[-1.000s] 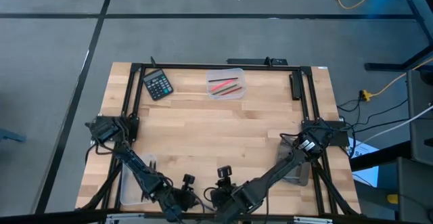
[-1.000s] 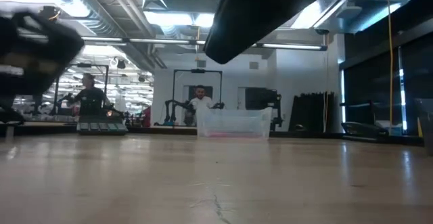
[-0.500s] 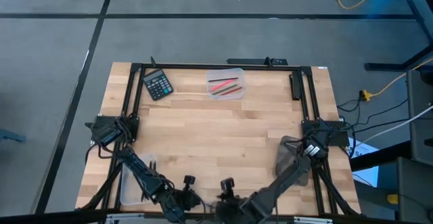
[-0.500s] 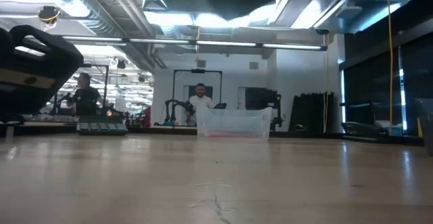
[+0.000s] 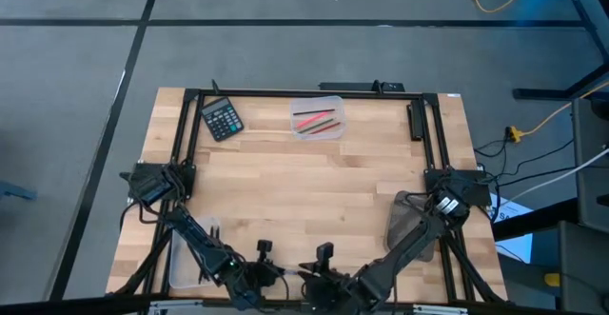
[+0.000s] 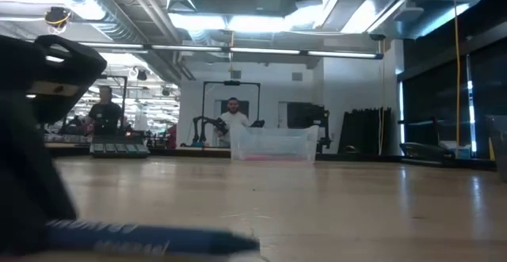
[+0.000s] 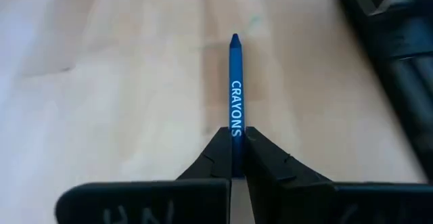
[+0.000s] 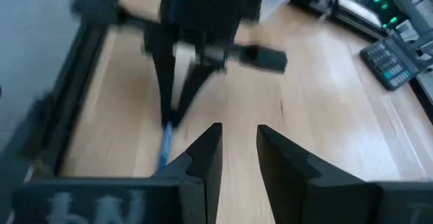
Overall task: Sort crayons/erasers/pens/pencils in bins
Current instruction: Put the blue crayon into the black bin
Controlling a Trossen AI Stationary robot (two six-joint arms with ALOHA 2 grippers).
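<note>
- You have part of the sort done: the clear bin (image 5: 317,119) at the far middle of the surface (image 5: 304,191) already holds a few sticks, red, pink and green among them.
- A second clear bin (image 5: 186,255) sits at the near left under the left arm, and the dark grey bin (image 5: 407,222) sits at the near right under the right arm. You cannot tell what either of them holds from here.
- The black calculator (image 5: 222,118) lies at the far left, well apart from the bins; it is no part of the sort.
- No loose sticks show elsewhere on the surface in the overhead view, so judge this as late in the task, with the blue crayon (image 7: 235,82) the item in hand.
- Your left gripper (image 7: 235,158) is at the near edge, left of centre. Its jaws have closed on the butt end of the crayon, which runs straight out from between them, tip pointing away, lying low along the wood.
- Your right gripper (image 8: 236,149) is just beside it at the near edge, facing the left one. Its jaws stand apart with nothing between them; the crayon lies off to one side of them, not in the gap.
- What is left for you: carry the crayon to its bin and let it go.
</note>
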